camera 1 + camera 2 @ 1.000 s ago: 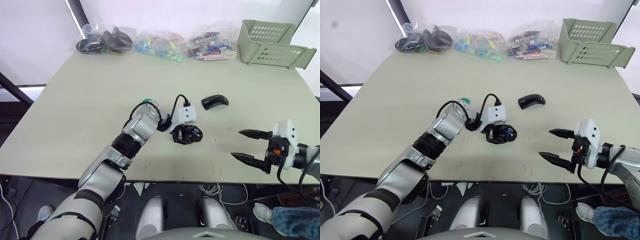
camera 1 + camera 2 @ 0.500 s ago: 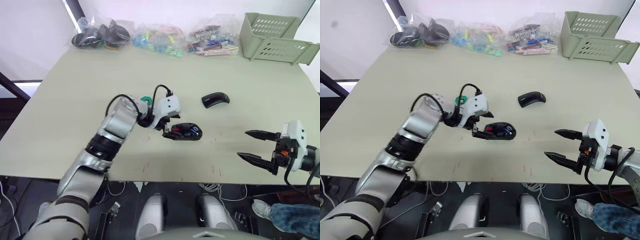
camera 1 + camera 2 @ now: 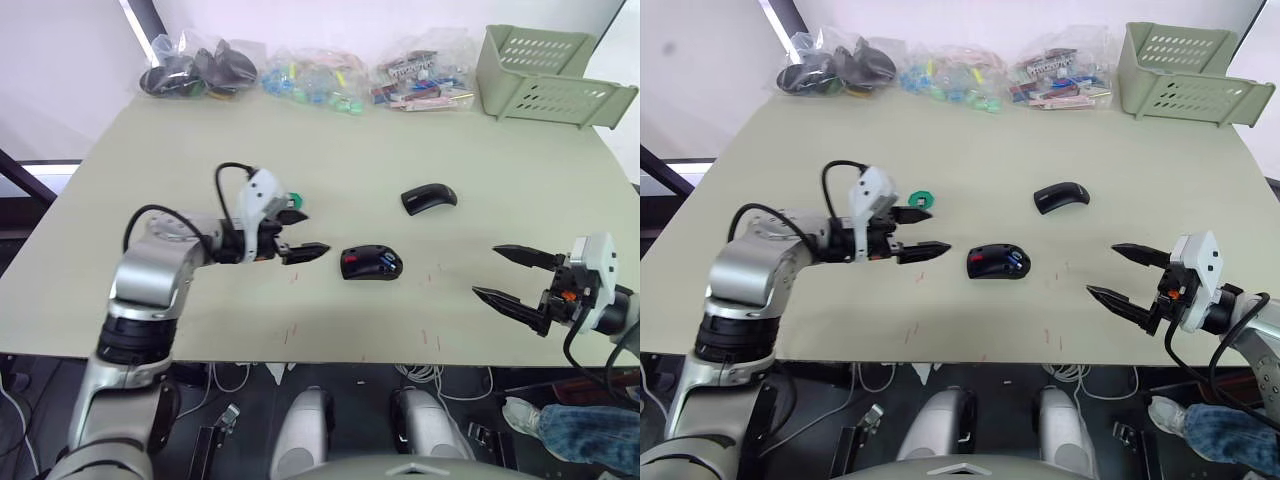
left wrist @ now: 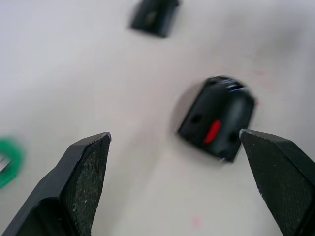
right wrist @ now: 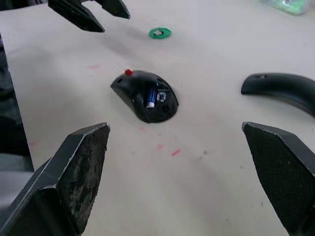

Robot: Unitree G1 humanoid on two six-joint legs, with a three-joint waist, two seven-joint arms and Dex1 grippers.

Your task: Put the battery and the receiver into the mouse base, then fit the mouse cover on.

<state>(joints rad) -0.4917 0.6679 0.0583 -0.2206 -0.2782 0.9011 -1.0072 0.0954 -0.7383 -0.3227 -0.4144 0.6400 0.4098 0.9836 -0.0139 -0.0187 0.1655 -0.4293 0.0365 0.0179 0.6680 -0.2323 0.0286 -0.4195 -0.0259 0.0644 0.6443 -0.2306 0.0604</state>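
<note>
The black mouse base [image 3: 371, 264] lies on the table near the middle, its red wheel [image 5: 129, 73] at one end. The blue battery [image 5: 151, 96] sits in its open top, with a small part, apparently the receiver [image 5: 161, 97], still on a green disc. The glossy black mouse cover [image 3: 428, 199] lies farther back and to the right. My left gripper [image 3: 300, 234] hovers open just left of the base, with nothing between its fingers. My right gripper [image 3: 487, 272] is open near the front right edge, well apart from the base.
A green disc [image 3: 919, 199] lies by the left gripper. Along the back edge are bags of parts [image 3: 200, 72] and a pale green basket [image 3: 555, 75]. Bare tabletop lies between the base and the right gripper.
The left gripper has let go of the mouse base and drawn back to the left, now open. The base rests flat on the table. The right gripper has barely moved.
</note>
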